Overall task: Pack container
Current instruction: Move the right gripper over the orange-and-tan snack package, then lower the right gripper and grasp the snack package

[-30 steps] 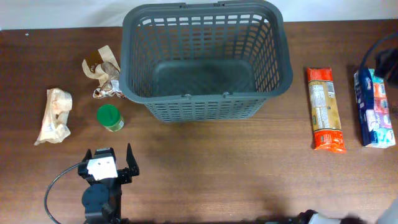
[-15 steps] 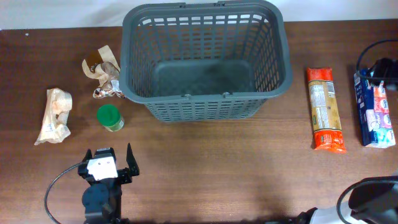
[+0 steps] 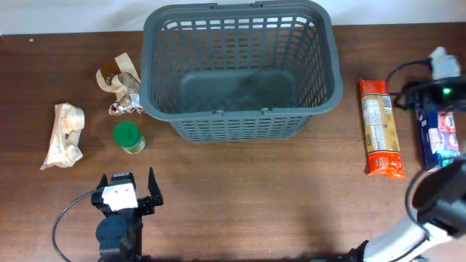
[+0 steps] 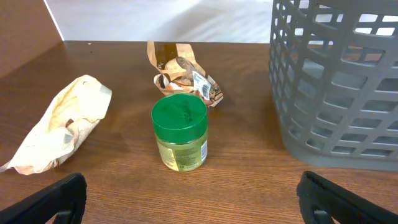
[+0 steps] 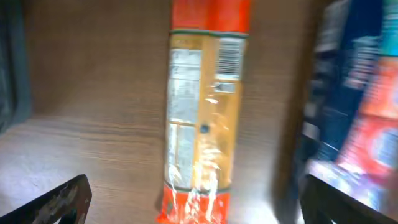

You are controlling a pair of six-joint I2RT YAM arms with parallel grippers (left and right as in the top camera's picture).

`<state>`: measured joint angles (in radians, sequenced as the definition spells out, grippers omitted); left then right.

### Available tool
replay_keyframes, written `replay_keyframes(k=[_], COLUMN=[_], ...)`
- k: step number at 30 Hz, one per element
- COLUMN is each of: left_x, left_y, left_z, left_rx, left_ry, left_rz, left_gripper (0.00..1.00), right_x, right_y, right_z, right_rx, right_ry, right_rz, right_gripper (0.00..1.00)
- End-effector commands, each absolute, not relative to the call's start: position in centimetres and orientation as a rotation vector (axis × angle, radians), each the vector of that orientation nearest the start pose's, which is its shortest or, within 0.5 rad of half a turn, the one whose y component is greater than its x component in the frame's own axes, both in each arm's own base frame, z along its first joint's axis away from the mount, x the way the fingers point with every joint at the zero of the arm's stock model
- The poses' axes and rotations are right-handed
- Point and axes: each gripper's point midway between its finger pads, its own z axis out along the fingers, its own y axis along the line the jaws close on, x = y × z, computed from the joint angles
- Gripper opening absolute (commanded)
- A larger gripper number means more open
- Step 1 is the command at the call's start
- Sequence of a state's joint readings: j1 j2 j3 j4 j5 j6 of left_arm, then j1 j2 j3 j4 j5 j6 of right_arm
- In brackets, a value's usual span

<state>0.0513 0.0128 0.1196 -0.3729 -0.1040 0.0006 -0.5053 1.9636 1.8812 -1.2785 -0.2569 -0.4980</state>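
Observation:
The container, a large dark grey lattice basket [image 3: 240,14], stands empty at the back middle of the table; its wall shows in the left wrist view [image 4: 336,81]. My left gripper [image 3: 127,178] is open and empty at the front left, facing a green-lidded jar [image 3: 128,137] [image 4: 180,132]. My right gripper [image 3: 416,92] is open and empty, hovering above an orange pasta packet [image 3: 380,127] [image 5: 205,106] to the right of the basket. The right wrist view is blurred; its fingers [image 5: 199,205] straddle the packet's near end from above.
A crumpled brown bag [image 3: 120,81] [image 4: 183,71] and a beige packet [image 3: 64,135] [image 4: 59,124] lie at the left. A blue package [image 3: 438,127] [image 5: 360,93] lies at the right edge beside the pasta. The right arm's cable loops over it.
My right arm has come in from the right edge and now hovers over the pasta packet and blue package. The left arm and the objects have not moved.

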Motion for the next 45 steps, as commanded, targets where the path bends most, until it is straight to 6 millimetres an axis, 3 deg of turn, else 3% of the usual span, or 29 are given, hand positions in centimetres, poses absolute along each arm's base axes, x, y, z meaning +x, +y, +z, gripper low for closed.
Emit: replay_keyframes(k=[1, 5, 9, 14, 23, 29, 39, 45], left_x=[22.9, 22.9, 22.9, 22.9, 22.9, 22.9, 22.9, 22.9], left_y=[2.7, 2.7, 2.7, 2.7, 2.7, 2.7, 2.7, 2.7], left_z=[13.7, 13.7, 13.7, 13.7, 13.7, 13.7, 13.7, 13.7], left_rx=[-0.095, -0.095, -0.095, -0.095, -0.095, -0.095, -0.095, -0.095], left_ry=[1.833, 1.833, 1.833, 1.832, 1.833, 1.833, 1.833, 1.833], left_rz=[0.133, 0.133, 0.133, 0.133, 0.133, 0.133, 0.133, 0.133], left_gripper=[0.99, 0.99, 0.99, 0.99, 0.99, 0.99, 0.99, 0.99], right_x=[40.2, 41.0, 40.6, 40.2, 39.1, 38.1, 39.4, 39.3], right_y=[-14.3, -13.8, -15.6, -18.1, -17.5, -16.0, -13.4, -13.3], right_z=[13.5, 10.6, 7.8, 6.7, 4.3, 2.1, 1.8, 1.4], right_rx=[-0.127, -0.120, 0.016, 0.204, 0.230, 0.209, 0.064, 0.052], right_ry=[2.868, 2.916, 2.998, 3.031, 3.061, 3.092, 3.085, 3.088], right_rz=[0.254, 0.267, 0.154, -0.044, -0.023, 0.031, 0.067, 0.043], right_gripper=[0.99, 0.99, 0.99, 0.99, 0.99, 0.99, 0.99, 0.99])
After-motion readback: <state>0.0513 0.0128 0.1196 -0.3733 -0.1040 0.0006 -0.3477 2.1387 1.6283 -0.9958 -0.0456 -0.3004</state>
